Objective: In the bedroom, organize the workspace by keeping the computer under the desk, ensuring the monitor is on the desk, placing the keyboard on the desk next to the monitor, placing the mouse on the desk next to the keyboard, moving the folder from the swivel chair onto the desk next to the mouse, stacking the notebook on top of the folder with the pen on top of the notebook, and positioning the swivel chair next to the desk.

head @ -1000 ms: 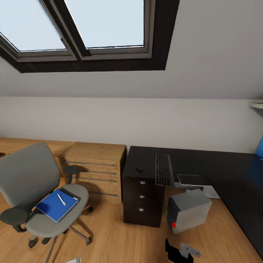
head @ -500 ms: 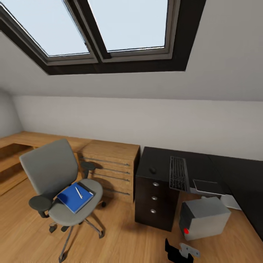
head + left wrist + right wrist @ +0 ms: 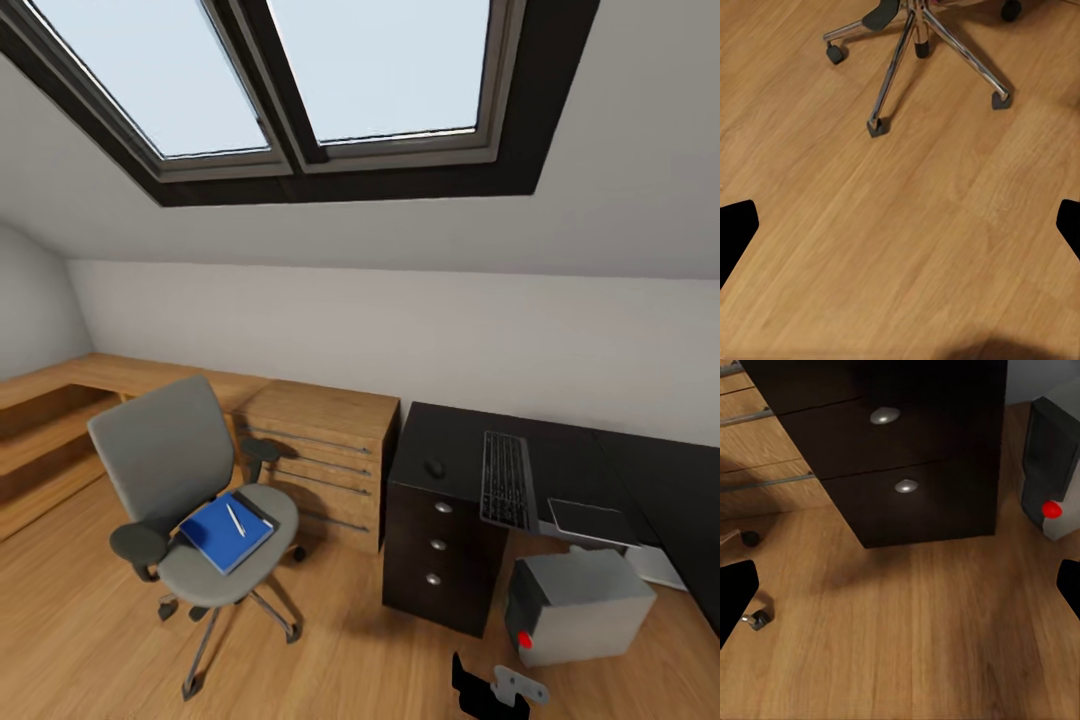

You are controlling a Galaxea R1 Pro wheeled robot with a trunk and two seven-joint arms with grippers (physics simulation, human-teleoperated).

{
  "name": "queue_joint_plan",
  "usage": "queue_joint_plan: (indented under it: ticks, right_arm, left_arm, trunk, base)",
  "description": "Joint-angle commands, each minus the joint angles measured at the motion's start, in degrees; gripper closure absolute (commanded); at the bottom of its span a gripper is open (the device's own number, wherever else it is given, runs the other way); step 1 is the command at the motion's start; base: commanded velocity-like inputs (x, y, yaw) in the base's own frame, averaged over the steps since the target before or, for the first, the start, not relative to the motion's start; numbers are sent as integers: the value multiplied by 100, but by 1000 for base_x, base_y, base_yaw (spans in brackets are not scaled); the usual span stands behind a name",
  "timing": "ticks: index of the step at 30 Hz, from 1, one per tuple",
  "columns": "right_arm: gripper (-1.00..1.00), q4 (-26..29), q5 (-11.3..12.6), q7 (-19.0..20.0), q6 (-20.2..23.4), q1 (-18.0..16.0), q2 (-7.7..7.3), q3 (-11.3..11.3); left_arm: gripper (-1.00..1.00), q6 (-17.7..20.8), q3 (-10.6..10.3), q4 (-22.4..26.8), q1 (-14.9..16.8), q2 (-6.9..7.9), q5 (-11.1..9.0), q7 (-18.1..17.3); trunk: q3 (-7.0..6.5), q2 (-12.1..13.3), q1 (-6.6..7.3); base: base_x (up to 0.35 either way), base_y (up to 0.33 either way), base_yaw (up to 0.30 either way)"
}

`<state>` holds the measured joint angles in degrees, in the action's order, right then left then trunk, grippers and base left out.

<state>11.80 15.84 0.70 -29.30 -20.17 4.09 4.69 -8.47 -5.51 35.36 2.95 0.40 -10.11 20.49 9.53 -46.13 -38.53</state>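
Left tool (image 3: 900, 225): its two black tips sit far apart at the edges of the left wrist view, spread wide, holding nothing. Under it is the wooden floor (image 3: 907, 247).
Right tool (image 3: 900, 592): its two black tips are spread wide too, with nothing between them. It hangs over the floor, facing the drawers (image 3: 900, 486).
Swivel chair (image 3: 165, 455): grey, on the floor, well apart from the black desk. Its shiny legs (image 3: 904, 56) and little wheels show in the left wrist view.
Folder (image 3: 225, 533): bright blue, lying flat on the chair seat.
Notebook (image 3: 256, 507): a dark strip peeking out past the folder's far edge; hard to see more.
Pen (image 3: 235, 519): thin and white, lying on the blue folder.
Wooden chest (image 3: 320, 460): light wood, between the chair and the desk.
Desk (image 3: 450, 445): black tabletop with three drawers with round silver knobs.
Mouse (image 3: 434, 467): small and black, on the tabletop just beside the keyboard.
Keyboard (image 3: 506, 479): long and black, its near end sticking out over the tabletop's edge.
Computer (image 3: 582, 605): grey box with a red button, on the floor near the drawers.
Skylights (image 3: 300, 75): big and bright, up in the sloped ceiling.
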Motion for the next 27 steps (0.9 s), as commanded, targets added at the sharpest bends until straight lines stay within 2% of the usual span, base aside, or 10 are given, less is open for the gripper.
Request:
queue_joint_plan:
  ticks: [1, 17, 25, 27]
  right_arm:
    - [-100, -2, -27, 8, -14, -4, 5, 44]
    - [-100, -2, -139, 9, -14, -4, 9, 43]
    - [-100, -2, -143, 9, -14, -4, 5, 48]
    - [-100, -2, -143, 9, -14, -4, 5, 47]
  left_arm:
    - [-100, -30, -39, -3, 4, 5, -61, 40]
    - [-100, -38, -37, -3, 4, 4, -61, 50]
    - [-100, -40, -33, -3, 4, 4, -61, 51]
    - [-100, -40, -31, -3, 4, 4, -61, 49]
  trunk:
    - [-9, 35, 23]
    - [-295, 677, 374]
    - [-438, 998, 550]
    - [-438, 998, 550]
  base:
    - [-124, 0, 12]
    - [-268, 0, 2]
    - [-61, 0, 0]
    - [-5, 0, 0]
